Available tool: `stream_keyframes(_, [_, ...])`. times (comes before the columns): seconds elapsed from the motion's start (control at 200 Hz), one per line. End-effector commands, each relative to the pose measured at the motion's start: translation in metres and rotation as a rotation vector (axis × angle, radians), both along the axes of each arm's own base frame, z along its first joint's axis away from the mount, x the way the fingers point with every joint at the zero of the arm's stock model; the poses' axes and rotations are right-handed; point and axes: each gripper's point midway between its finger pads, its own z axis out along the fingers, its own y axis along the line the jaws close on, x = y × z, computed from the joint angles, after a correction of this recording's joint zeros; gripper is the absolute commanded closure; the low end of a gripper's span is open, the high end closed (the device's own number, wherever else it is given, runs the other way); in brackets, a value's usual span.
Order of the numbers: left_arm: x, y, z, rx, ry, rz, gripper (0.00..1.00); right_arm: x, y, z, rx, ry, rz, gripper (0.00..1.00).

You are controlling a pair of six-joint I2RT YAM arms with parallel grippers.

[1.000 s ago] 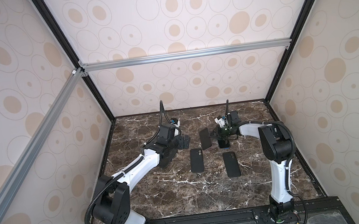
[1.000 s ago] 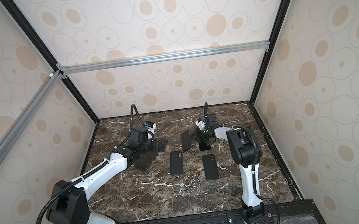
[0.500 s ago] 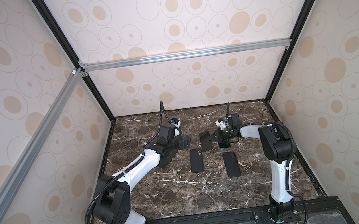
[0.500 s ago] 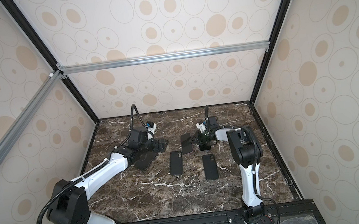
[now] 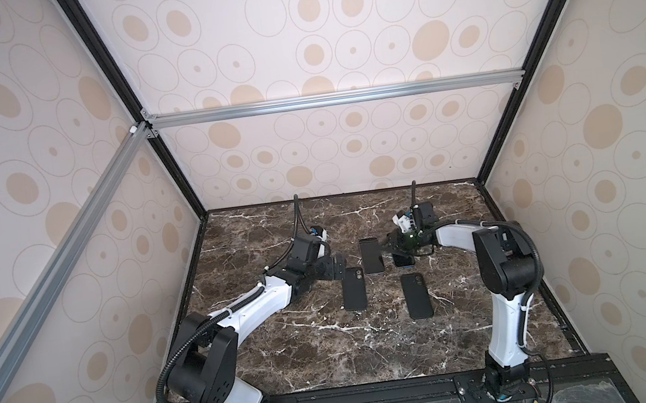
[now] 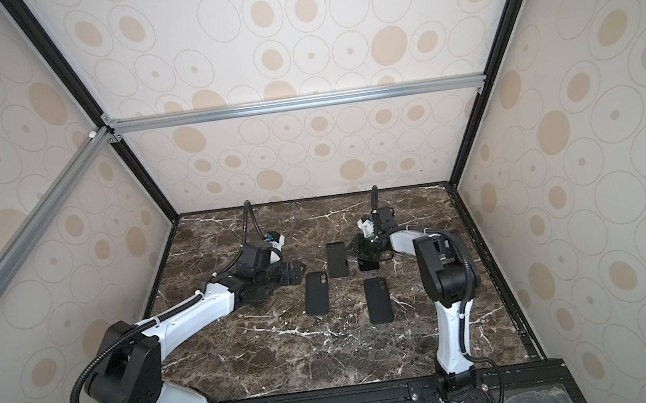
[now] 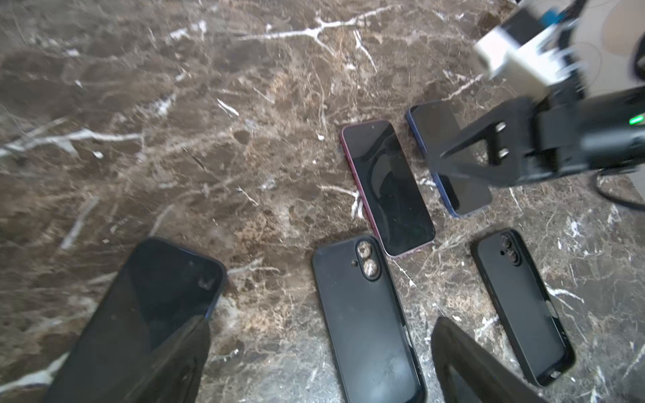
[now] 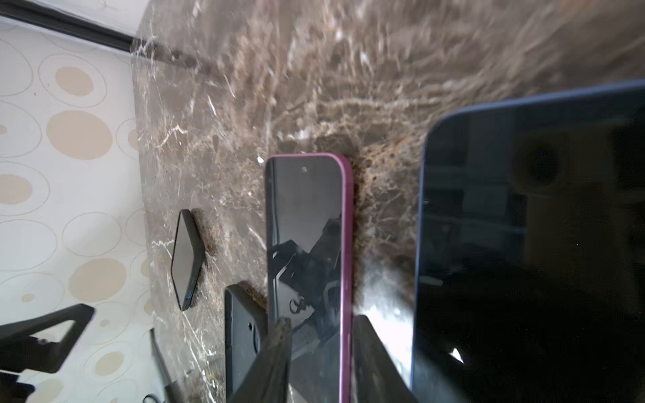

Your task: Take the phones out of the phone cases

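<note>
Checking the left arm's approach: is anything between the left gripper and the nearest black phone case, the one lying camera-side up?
Nothing visible does. In the left wrist view the empty phone case shows unobstructed between the fingers of the open left gripper; the red-edged phone sits beyond its camera end, off that path.

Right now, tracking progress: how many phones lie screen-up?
3: pink-edged phone at the right hand, blue-edged phone beside it, dark phone under the left hand. Arms might hide more.

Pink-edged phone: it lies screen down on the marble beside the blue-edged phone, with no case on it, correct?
Not screen down: the pink-edged phone lies screen up, its dark glass showing in the left wrist view. It is beside the blue-edged phone, with no case on it.
</note>
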Motion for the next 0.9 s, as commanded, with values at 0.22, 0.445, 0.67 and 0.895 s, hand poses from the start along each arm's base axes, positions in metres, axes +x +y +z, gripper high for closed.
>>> stream_keyframes(0.22, [-0.020, 0.023, 0.005, -0.170, -0.035, 0.142, 0.01, -0.069, 0.039, 0.029, -0.368, -0.148, 0.050, 0.65])
stream_keyframes(0.445, [-0.028, 0.063, -0.005, -0.305, -0.003, 0.239, 0.01, -0.106, 0.083, 0.014, -0.510, -0.128, 0.095, 0.63])
stream_keyframes(0.67, [-0.029, 0.100, -0.005, -0.334, -0.017, 0.300, 0.01, -0.115, 0.098, -0.005, -0.552, -0.077, 0.107, 0.67])
stream_keyframes(0.895, [-0.030, 0.106, -0.007, -0.324, -0.018, 0.309, 0.01, -0.122, 0.099, -0.026, -0.589, -0.022, 0.128, 0.71])
